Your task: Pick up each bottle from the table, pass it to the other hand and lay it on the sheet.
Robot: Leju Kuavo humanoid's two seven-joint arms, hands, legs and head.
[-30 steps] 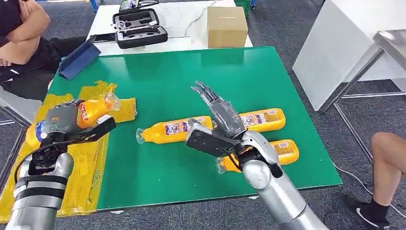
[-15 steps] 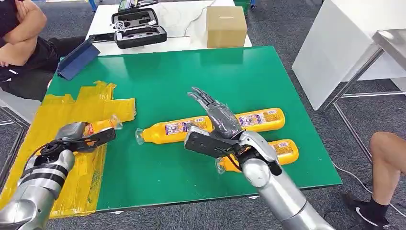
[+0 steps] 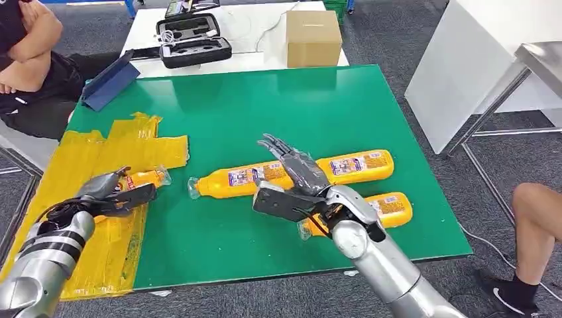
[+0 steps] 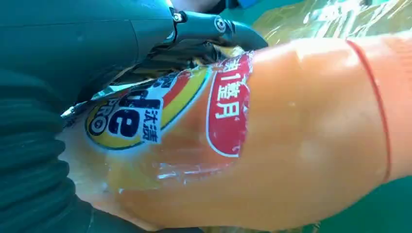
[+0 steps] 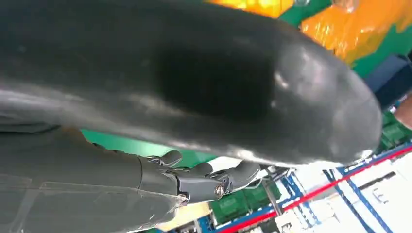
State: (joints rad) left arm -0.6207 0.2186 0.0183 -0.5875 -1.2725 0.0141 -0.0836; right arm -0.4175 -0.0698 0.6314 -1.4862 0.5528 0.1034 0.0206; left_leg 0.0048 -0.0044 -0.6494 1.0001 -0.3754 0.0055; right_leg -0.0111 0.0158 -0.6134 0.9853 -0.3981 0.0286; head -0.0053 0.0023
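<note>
Green surface with sheet and bottles

A crinkled yellow sheet covers its left edge; three orange bottles lie on their sides on the bare green, right of it.

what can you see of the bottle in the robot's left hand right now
The bottle is orange, see-through plastic with a clear cap end pointing toward the green table. Its label, seen close in the left wrist view, is red, yellow and white with dark lettering and a thin red line ringing the body. It lies nearly flat, low over the yellow sheet near the sheet's edge; contact with the sheet cannot be told. The left hand grips its body, fingers over the top.
</note>
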